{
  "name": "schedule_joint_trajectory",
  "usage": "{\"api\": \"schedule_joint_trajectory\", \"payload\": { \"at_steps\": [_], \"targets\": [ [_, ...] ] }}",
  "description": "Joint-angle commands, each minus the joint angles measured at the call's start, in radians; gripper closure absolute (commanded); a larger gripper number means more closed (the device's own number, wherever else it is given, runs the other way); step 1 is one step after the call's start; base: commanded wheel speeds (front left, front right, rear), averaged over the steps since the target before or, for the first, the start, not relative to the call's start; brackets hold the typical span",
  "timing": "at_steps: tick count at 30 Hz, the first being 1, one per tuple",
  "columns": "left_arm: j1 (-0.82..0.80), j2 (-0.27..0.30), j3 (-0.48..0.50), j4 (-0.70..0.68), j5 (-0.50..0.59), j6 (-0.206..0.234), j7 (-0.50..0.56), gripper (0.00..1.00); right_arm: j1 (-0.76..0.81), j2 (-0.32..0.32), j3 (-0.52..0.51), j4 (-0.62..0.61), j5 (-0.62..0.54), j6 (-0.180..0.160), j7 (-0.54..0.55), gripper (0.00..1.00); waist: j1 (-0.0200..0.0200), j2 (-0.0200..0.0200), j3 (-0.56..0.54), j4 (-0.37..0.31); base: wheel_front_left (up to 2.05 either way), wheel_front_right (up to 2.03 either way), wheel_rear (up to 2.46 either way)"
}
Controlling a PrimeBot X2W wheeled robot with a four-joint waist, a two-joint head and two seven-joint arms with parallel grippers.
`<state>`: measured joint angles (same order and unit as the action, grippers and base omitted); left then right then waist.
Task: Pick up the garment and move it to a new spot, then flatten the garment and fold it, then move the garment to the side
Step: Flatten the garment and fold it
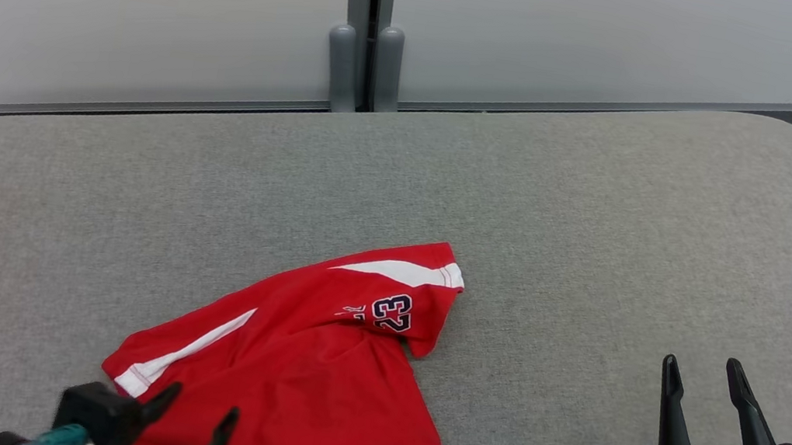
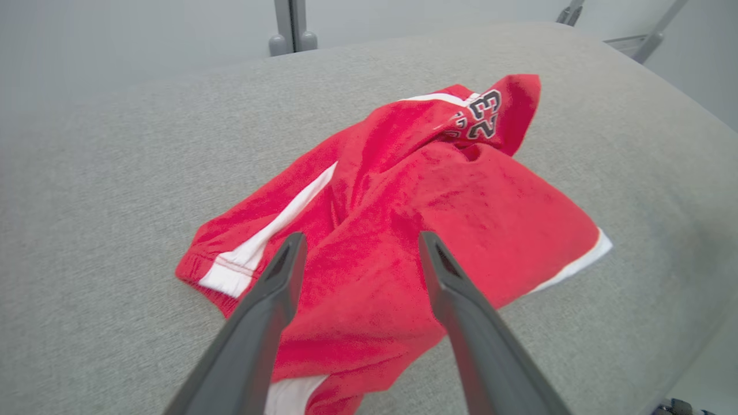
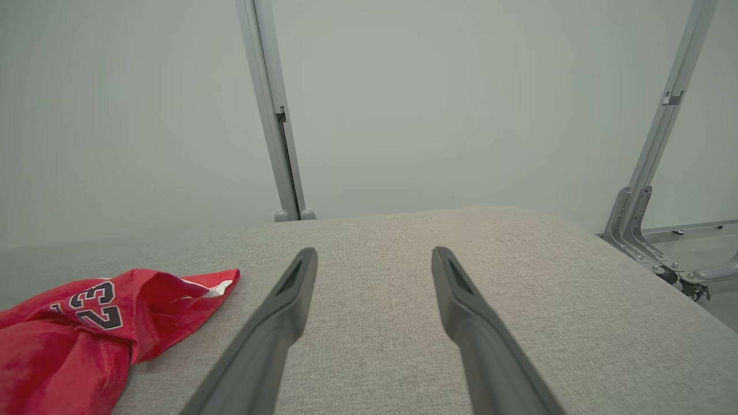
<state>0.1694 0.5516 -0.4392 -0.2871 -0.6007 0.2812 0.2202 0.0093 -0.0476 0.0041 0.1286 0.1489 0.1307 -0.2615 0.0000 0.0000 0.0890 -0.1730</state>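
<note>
So the crumpled red fabric garment with white stripes and a "23" print (image 1: 311, 367) is lying in a heap on the grey upholstered surface (image 1: 599, 229), front left. The left gripper (image 1: 200, 401) is spread wide at its near edge, pinching nothing. The right gripper (image 1: 703, 364) is spread too, well off to the side.

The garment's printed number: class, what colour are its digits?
The number is dark, outlined white, on the red garment; the right wrist view shows it best.
</note>
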Motion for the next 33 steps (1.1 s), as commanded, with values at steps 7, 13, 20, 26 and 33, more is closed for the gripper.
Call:
{"api": "schedule_joint_trajectory", "payload": {
  "at_steps": [7, 13, 20, 26, 33],
  "targets": [
    [-0.207, -0.088, -0.248, -0.05, 0.122, -0.101, 0.163, 0.0, -0.022, -0.005, 0.017, 0.001, 0.023, 0.0, -0.005, 0.0, 0.0, 0.0, 0.035, -0.093, 0.0, 0.0, 0.0],
    [-0.348, -0.151, -0.38, 0.083, 0.155, -0.239, 0.227, 0.0, -0.037, -0.005, 0.012, 0.002, 0.031, 0.0, -0.005, 0.0, 0.0, 0.0, 0.055, -0.141, 0.0, 0.0, 0.0],
    [-0.463, -0.169, -0.452, 0.283, 0.256, -0.295, 0.244, 0.0, -0.038, -0.005, 0.016, 0.003, 0.051, 0.0, -0.005, 0.0, 0.0, 0.0, 0.059, -0.187, 0.0, 0.0, 0.0],
    [-0.485, -0.169, -0.487, 0.415, 0.272, -0.318, 0.27, 1.0, -0.028, -0.005, 0.013, 0.006, 0.053, 0.0, -0.005, 0.0, 0.0, 0.0, 0.054, -0.191, 0.0, 0.0, 0.0],
    [-0.413, -0.299, -0.315, 0.403, 0.049, -0.284, 0.033, 1.0, -0.023, -0.005, 0.0, 0.003, 0.037, 0.0, -0.005, 0.0, 0.0, 0.0, 0.039, -0.164, 0.0, 0.0, 0.0]
  ]
}}
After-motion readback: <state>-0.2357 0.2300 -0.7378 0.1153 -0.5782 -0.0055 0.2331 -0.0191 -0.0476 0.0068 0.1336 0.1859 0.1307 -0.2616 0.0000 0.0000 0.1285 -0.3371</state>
